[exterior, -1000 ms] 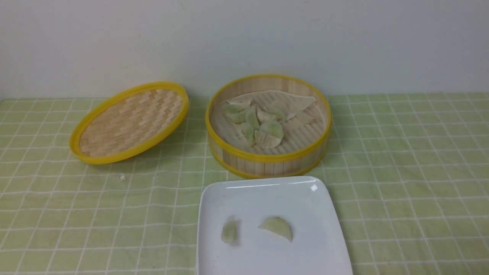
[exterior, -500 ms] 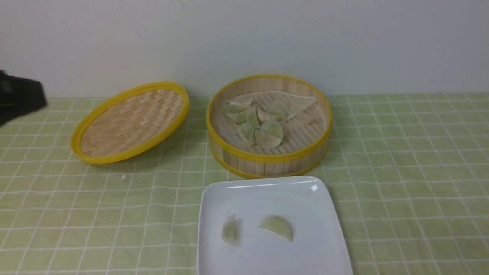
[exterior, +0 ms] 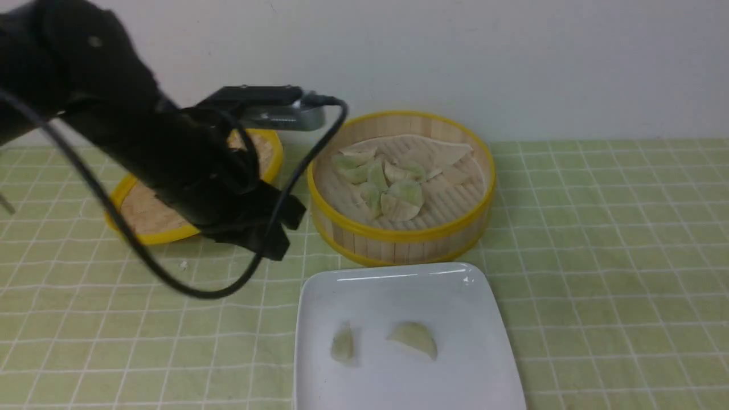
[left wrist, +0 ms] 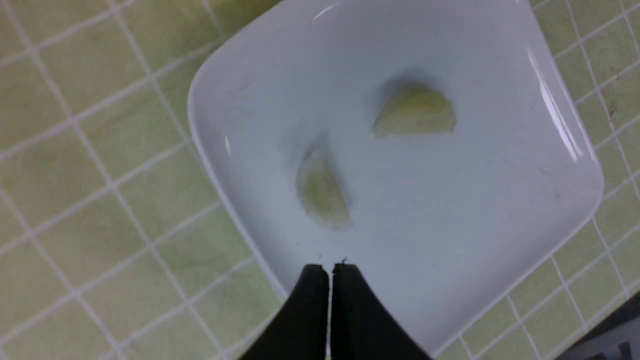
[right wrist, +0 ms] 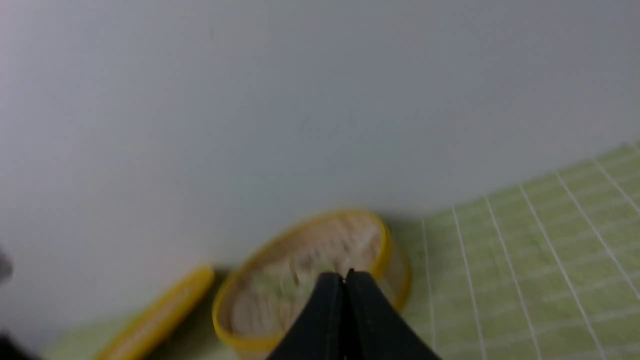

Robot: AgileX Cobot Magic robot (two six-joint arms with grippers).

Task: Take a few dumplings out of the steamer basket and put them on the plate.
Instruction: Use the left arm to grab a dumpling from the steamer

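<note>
The left gripper point(left wrist: 331, 270) has its jaws shut, tip against tip, with nothing between them. Two dumplings, one narrow point(left wrist: 322, 190) and one broader point(left wrist: 415, 111), lie on the plate point(exterior: 455, 381), apart from those jaws. In the front view, the narrow one is toward five o'clock from the left gripper and the broader one between four and five. The right gripper point(right wrist: 344, 276) also has its jaws shut and empty; it is out of the front view, and its wrist view is blurred, with the basket point(exterior: 398, 234) beyond the tips.

In the front view, the basket sits toward two to three o'clock from the left gripper. The dumplings in it point(exterior: 376, 173) are bunched left of its middle, toward nine o'clock, on a pale liner point(exterior: 450, 156). At least six are in there; they overlap, so I cannot tell the exact count. They are all well apart from the left jaws.

There is one plate, at the basket's six o'clock, its near edge cut off by the view. There is one basket, upright, and one lid point(exterior: 151, 210), tilted, at the basket's nine o'clock and partly hidden behind the left arm point(exterior: 188, 165). One dark cable point(exterior: 211, 293) loops from that arm. One small pale crumb point(exterior: 183, 265) lies on the checked cloth point(exterior: 598, 256) at the lid's six o'clock.
</note>
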